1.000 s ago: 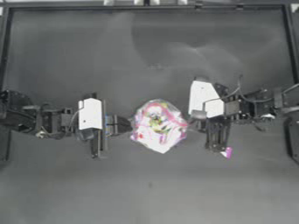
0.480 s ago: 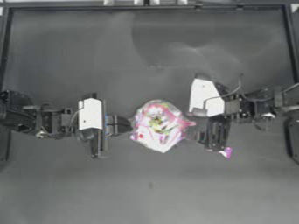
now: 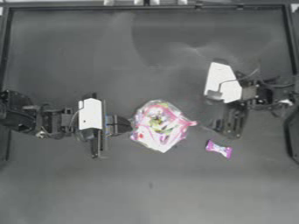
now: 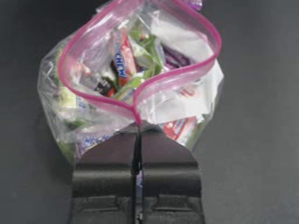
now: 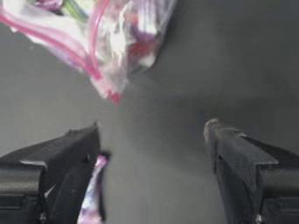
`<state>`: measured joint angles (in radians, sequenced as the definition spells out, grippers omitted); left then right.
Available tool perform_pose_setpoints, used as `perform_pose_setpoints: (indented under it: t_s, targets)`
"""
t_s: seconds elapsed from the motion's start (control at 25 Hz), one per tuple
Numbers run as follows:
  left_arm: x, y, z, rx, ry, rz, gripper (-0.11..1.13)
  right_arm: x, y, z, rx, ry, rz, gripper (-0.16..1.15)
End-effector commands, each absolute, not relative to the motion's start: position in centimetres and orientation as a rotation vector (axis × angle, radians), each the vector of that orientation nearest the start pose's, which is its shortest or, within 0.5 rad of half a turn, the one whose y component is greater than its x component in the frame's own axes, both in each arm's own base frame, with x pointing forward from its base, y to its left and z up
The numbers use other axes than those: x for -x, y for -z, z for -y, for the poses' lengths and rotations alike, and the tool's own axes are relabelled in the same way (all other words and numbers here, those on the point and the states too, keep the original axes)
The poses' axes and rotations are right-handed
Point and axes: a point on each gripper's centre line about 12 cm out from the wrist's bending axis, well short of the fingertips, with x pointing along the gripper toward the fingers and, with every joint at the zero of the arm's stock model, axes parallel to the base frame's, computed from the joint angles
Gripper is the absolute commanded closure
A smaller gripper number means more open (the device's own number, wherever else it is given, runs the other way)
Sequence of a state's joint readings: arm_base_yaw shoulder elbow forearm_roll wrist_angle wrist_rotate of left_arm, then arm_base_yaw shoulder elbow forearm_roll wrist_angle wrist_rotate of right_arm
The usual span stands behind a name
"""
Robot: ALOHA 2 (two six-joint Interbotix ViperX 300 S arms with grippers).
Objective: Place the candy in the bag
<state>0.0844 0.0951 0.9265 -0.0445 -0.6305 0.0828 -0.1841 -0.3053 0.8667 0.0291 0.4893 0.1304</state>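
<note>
At nine o'clock, the left gripper (image 3: 121,125) is clenched on the pink-stripped mouth of the clear plastic zip bag (image 3: 159,126), full of colourful sweets, at table centre. The small magenta-ended wrapped candy (image 3: 219,149) lies at four o'clock from it. Above, the right gripper (image 3: 229,121) hangs released.

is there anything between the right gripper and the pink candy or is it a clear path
Nothing visible blocks it. The candy lies alone on the bare table, just beside the open right gripper. The bag, pinched by the left gripper, sits off to the side.
</note>
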Motion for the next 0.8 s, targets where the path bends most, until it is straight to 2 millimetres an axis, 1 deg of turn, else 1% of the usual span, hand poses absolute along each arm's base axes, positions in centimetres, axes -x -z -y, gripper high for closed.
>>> perform_pose_setpoints:
  t_s: [0.04,0.2,0.36,0.64,0.8]
  targets:
    - [-35.7,-13.0,-3.3,-0.038,-0.1,-0.353,0.95,-27.1,-17.5,3.6,-0.273,0.203,-1.025,0.0]
    - [-35.7,-13.0,-3.3,-0.038,-0.1,-0.354,0.95,-26.4,-16.5,2.1,-0.313,0.183,-1.063,0.0]
    - [-35.7,-13.0,-3.3,-0.038,-0.1,-0.354,0.95,-25.6,-15.6,1.4,-0.341,0.192,-1.093,0.0]
    - [-35.8,-13.0,-3.3,-0.038,-0.1,-0.351,0.95,-25.4,-14.7,0.1,-0.35,0.181,-1.134,0.0]
    - [-35.8,-13.0,-3.3,-0.038,-0.1,-0.351,0.95,-25.6,-14.0,-0.6,-0.352,0.176,-1.158,0.0]
